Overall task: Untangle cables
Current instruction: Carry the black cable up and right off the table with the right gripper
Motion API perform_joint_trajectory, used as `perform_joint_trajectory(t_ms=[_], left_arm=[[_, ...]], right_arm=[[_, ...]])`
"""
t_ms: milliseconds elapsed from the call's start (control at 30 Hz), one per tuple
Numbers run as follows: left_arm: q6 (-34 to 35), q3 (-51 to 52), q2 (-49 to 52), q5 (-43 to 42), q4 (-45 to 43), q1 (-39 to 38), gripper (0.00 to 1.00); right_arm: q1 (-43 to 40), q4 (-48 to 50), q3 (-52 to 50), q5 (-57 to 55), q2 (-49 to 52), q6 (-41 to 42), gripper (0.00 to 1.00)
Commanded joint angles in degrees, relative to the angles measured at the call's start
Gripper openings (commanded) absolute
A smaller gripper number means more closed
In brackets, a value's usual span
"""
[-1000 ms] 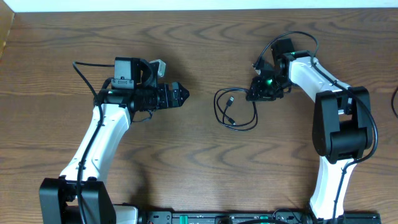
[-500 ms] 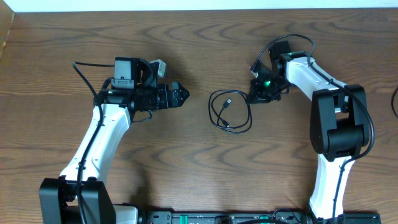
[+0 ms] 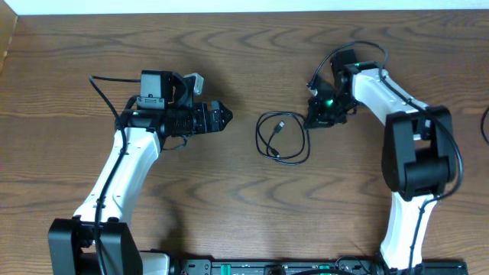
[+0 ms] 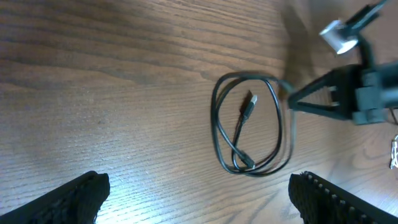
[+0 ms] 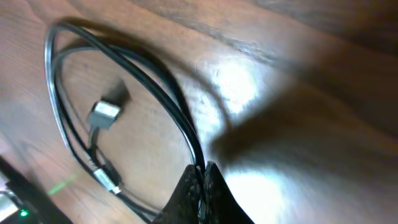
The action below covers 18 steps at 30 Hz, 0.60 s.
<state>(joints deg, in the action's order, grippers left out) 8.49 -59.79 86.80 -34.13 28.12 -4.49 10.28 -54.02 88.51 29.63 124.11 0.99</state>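
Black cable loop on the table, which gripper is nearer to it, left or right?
Right. The right gripper is pinching the black cable at the loop's edge. The left gripper sits open on the loop's opposite side, apart from it.

Right gripper cropped at bottom; cable plug blurred.

I'm looking at a brown wood-grain surface with dark swirls running through the grain; one thin black cable lies on it in a loose loop of a couple of turns, near the middle and slightly toward the right arm's side. A small plug end rests on the wood inside the loop; glare patches brighten the surface in both wrist views.
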Motion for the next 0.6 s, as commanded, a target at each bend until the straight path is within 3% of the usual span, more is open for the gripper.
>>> perform_joint_trajectory(t_ms=[0, 367, 567], left_arm=[[-1.4, -0.1, -0.4, 0.7, 0.2, 0.3, 0.98], [-0.9, -0.1, -0.4, 0.7, 0.2, 0.3, 0.98], [-0.9, -0.1, -0.4, 0.7, 0.2, 0.3, 0.98]], right_arm=[[-1.5, -2.3, 4.8, -2.7, -8.8, -2.2, 0.01], [-7.8, -9.3, 12.1, -3.3, -19.8, -3.4, 0.01], [-12.4, -14.5, 20.8, -10.8, -21.7, -4.3, 0.01]])
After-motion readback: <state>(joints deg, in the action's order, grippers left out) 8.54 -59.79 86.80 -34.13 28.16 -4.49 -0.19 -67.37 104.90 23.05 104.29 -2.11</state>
